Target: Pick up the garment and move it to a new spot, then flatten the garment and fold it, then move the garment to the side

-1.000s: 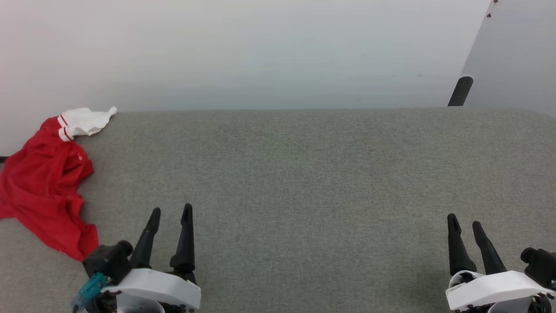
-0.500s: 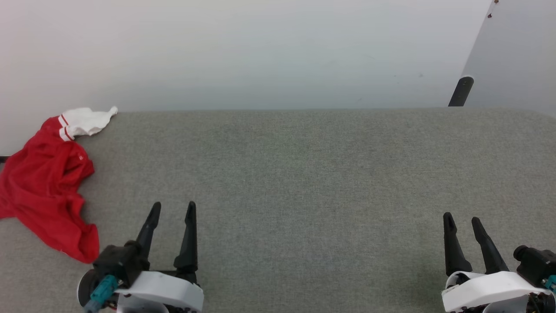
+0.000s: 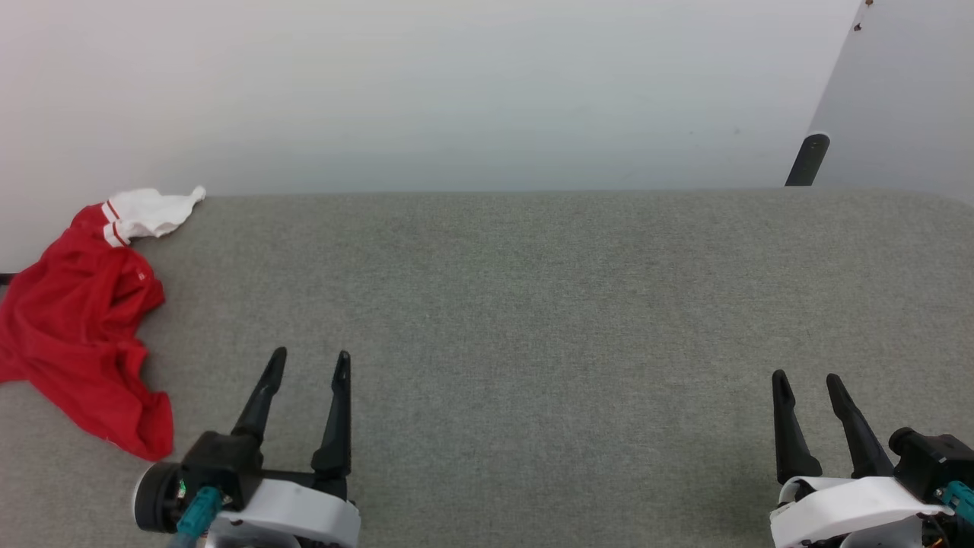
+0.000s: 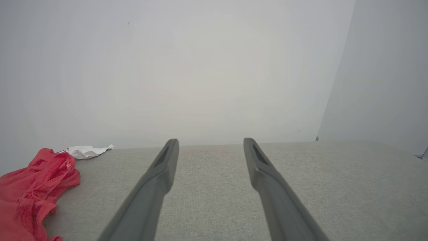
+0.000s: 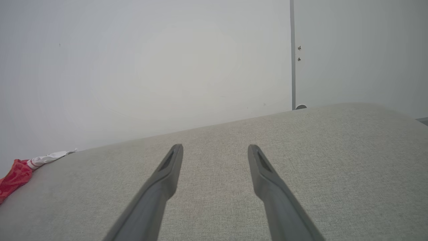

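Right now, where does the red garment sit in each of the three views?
Head view: garment crumpled at the left edge of the grey surface.
Left wrist view: garment in the lower left corner.
Right wrist view: garment, small, at the left edge.
Shared landmark: its white sleeve at the surface's far edge.

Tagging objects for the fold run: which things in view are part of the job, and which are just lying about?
Job:
- garment, crumpled at the left edge of the grey surface
- left gripper, open, empty
- right gripper, open, empty

Lying about:
- black post, far right behind the surface
- pale panel with two small screws
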You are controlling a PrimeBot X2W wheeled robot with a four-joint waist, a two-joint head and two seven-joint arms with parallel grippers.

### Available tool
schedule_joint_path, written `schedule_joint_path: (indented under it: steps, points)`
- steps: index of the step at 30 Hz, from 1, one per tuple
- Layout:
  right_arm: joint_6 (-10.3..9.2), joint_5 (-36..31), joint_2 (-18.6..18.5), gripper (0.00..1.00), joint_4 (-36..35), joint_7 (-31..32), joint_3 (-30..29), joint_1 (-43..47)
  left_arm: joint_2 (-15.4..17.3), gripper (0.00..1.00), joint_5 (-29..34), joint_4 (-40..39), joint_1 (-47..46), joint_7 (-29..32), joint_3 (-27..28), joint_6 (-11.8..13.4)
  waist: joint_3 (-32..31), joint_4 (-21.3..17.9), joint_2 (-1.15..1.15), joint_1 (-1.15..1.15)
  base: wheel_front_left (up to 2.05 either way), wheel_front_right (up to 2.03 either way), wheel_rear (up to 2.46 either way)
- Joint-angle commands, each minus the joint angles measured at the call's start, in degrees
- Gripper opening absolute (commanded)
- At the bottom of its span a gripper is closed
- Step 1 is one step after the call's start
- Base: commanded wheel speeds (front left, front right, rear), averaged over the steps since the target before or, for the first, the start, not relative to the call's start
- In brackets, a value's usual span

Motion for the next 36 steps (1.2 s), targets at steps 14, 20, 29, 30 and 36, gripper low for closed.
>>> schedule_joint_path:
  steps: [14,20,29,30,36]
  points:
    - [0.04,-7.11,-0.08,1.00,-1.07,-1.83,-0.20,0.41,-0.85,1.00,5.88,1.10,-0.26,-1.93,1.76,-2.05,-0.65,0.95,0.00,0.00,0.00,0.00,0.00]
    - [0.04,-9.10,-0.07,1.00,-1.47,-1.66,0.13,1.09,-0.98,1.00,7.59,2.17,-0.41,-2.41,2.86,-2.49,-1.47,3.02,0.00,0.00,0.00,0.00,0.00]
    - [0.04,-8.12,-0.06,1.00,-1.40,-0.85,1.71,1.59,-0.50,1.00,7.31,4.79,-0.85,-2.22,5.16,-2.96,-3.38,9.76,0.00,0.00,0.00,0.00,0.00]
    - [0.04,-8.12,-0.06,1.00,-1.29,-0.91,1.88,1.60,-0.38,1.00,7.27,5.05,-0.93,-2.22,5.34,-2.94,-3.58,10.69,0.00,0.00,0.00,0.00,0.00]
    - [0.04,-7.08,-0.05,1.00,-0.53,-0.93,4.32,1.32,0.22,1.00,6.76,6.04,-0.62,-2.22,6.86,-3.12,-4.80,15.71,0.00,0.00,0.00,0.00,0.00]
